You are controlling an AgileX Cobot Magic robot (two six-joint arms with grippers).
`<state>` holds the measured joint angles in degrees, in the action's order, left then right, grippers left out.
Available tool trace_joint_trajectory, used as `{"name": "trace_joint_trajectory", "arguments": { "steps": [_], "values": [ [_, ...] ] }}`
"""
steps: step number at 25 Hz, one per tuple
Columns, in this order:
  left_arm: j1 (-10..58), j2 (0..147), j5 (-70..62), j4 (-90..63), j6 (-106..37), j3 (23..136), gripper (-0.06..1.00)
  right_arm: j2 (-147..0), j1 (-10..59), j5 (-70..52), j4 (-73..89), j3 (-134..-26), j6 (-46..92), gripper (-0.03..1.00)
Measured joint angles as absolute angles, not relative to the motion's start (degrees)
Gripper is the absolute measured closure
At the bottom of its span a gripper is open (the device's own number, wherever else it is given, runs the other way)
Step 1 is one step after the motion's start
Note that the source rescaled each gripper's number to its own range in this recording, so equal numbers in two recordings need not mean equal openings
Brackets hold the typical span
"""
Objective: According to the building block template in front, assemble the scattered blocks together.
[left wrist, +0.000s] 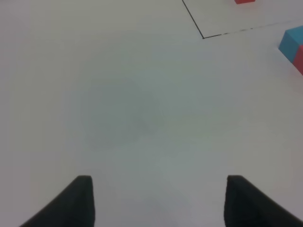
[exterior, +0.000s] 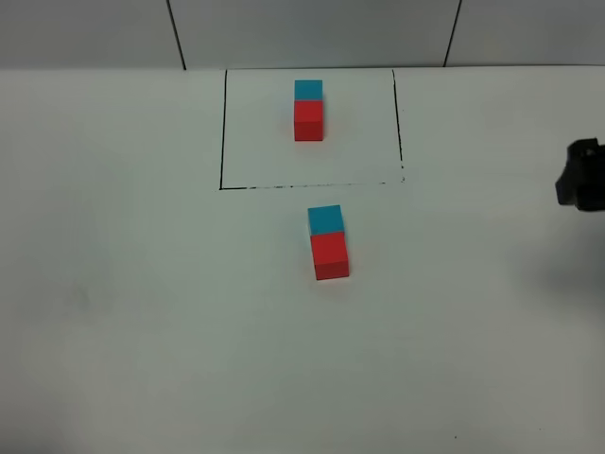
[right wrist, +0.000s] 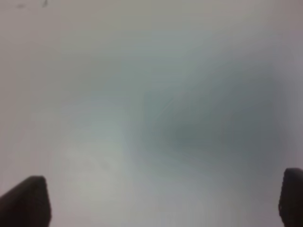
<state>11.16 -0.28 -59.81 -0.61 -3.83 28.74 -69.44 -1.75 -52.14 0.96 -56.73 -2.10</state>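
Observation:
The template, a cyan-blue cube [exterior: 308, 90] joined to a red cube [exterior: 308, 121], sits inside a thin black drawn rectangle [exterior: 222, 132] at the back of the table. In front of the rectangle the loose cyan-blue cube [exterior: 325, 218] touches the loose red cube [exterior: 330, 255], blue behind red. The pair also shows at the edge of the left wrist view [left wrist: 293, 47]. My left gripper [left wrist: 158, 201] is open and empty over bare table, out of the high view. My right gripper [right wrist: 163, 201] is open and empty; its arm [exterior: 581, 175] shows at the right edge.
The white table [exterior: 142, 312] spreads on all sides of the cubes. A wall with dark seams [exterior: 175, 33] stands behind it. A corner of the drawn rectangle [left wrist: 202, 37] shows in the left wrist view.

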Motion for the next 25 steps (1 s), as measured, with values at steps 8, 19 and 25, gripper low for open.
{"name": "trace_joint_trajectory", "arguments": {
  "steps": [8,19,25],
  "values": [
    [11.2,-0.3,-59.8,-0.6,-3.8,28.7,0.64,-44.9,-1.8,-53.2,1.0,-42.3,-1.8,0.02],
    [11.2,-0.3,-59.8,-0.6,-3.8,28.7,0.64,-17.3,-1.8,-56.9,1.5,-29.9,-1.7,0.02],
    [11.2,-0.3,-59.8,-0.6,-3.8,28.7,0.64,-10.6,-0.4,-57.2,3.0,-29.4,-1.7,0.08]
  ]
}}
